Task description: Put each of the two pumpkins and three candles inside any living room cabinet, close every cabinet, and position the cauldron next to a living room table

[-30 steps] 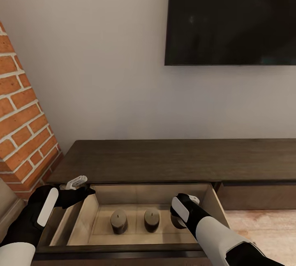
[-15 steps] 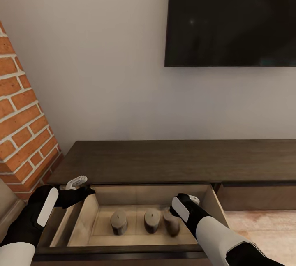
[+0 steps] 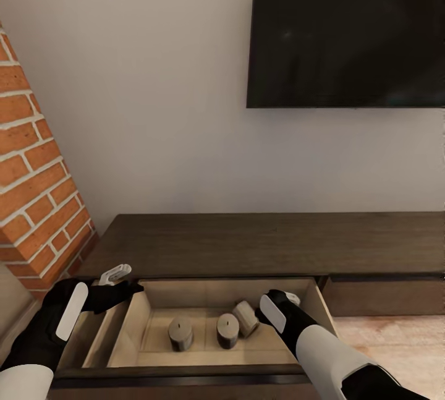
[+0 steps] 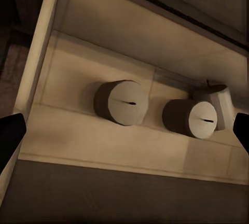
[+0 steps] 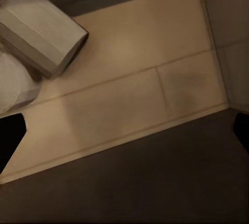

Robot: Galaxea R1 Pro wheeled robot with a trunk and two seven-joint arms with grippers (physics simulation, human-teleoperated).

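Hovering over the drawer's left rim, the left gripper (image 3: 117,276) is spread wide, empty. Two candles (image 3: 180,333) stand upright in the cabinet (image 3: 247,242) drawer; a third (image 3: 245,318) leans tilted beside them, touching. Right gripper (image 3: 285,301) gapes empty.

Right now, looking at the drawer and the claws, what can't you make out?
- Tilted candle: head view, its right side sits behind the right claw, so contact cannot be judged.
- Right claw: head view, fingertips are hidden by its own wrist; the right wrist view shows just dark tips at the edges.
- Drawer: head view, its front is cut off by the bottom edge.
- TV: head view, cropped at the top and right.
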